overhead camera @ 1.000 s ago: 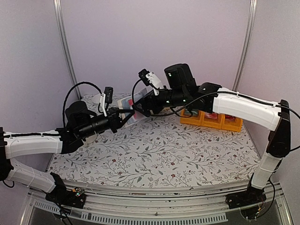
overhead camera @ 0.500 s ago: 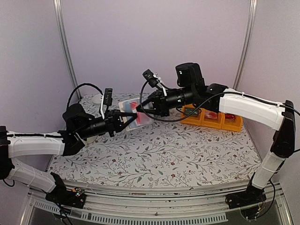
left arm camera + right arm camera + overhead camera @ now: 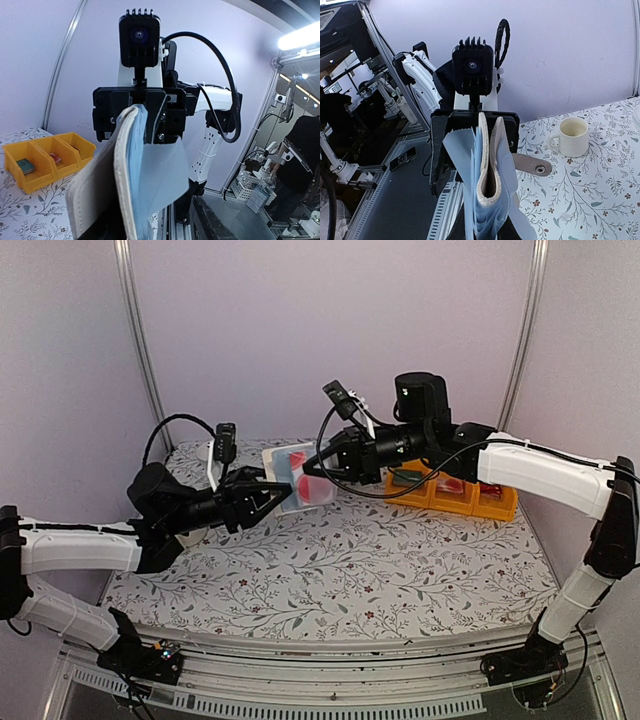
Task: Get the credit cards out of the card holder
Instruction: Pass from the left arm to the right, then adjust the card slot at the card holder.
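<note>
The floral worktop (image 3: 340,570) lies well below the action, so there is free air all round. Only the yellow bins (image 3: 470,498) stand near the right arm. The arms meet in mid-air to spread the card holder (image 3: 298,478) between them. The right gripper (image 3: 322,466) has its jaws clenched on one edge, and the left gripper (image 3: 274,498) jaws are open at the opposite edge. The red-pink card (image 3: 313,487) and light blue card (image 3: 476,200) sit in their pockets, not yet drawn out.
</note>
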Motion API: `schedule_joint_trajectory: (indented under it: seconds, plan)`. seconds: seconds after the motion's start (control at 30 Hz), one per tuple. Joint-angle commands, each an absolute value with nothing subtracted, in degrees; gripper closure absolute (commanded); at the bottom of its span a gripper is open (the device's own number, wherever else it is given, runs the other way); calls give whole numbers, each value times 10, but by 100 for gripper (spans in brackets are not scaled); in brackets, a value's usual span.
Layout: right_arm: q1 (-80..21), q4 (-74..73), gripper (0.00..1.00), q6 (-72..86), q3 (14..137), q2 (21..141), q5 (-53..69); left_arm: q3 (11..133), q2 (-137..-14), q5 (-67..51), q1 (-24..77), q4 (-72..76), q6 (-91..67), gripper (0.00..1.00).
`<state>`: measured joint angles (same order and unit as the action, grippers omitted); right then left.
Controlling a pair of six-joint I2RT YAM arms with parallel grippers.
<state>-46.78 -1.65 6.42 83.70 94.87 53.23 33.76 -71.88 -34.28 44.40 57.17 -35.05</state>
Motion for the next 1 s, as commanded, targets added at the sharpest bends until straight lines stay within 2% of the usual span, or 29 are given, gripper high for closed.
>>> schedule_joint_trajectory:
  seconds: [0.0, 0.07, 0.13, 0.27, 0.4, 0.5, 0.63, 0.7, 0.73, 0.83, 0.9, 0.97]
  plan:
    - [-461, 7, 99, 83, 833, 914, 560, 340, -713, -283, 441, 520, -321, 55]
    - [-461, 3, 99, 85, 834, 912, 554, 344, -704, -255, 441, 490, -298, 51]
    - [-460, -11, 99, 82, 836, 909, 512, 346, -695, -243, 442, 475, -278, 40]
    - [-461, -61, 98, 86, 849, 904, 343, 378, -686, -208, 463, 408, -235, 3]
    - [-478, -78, 99, 69, 848, 897, 275, 408, -697, -80, 484, 371, -204, 2]
    - [-482, -87, 99, 58, 854, 900, 276, 427, -711, -26, 486, 373, -201, 3]
    - [-483, -97, 99, 46, 857, 901, 320, 435, -727, -45, 485, 380, -197, 15]
    - [-483, -102, 99, 38, 856, 899, 344, 444, -735, -52, 486, 363, -199, 31]
    - [-483, -103, 99, 32, 855, 896, 359, 446, -736, -50, 486, 353, -199, 42]
    - [-483, -99, 99, 16, 854, 885, 418, 437, -730, -42, 483, 349, -201, 68]
    - [-482, -92, 99, 8, 851, 877, 461, 426, -724, -56, 476, 364, -214, 78]
    - [-480, -81, 98, 6, 847, 871, 498, 411, -720, -90, 469, 395, -228, 82]
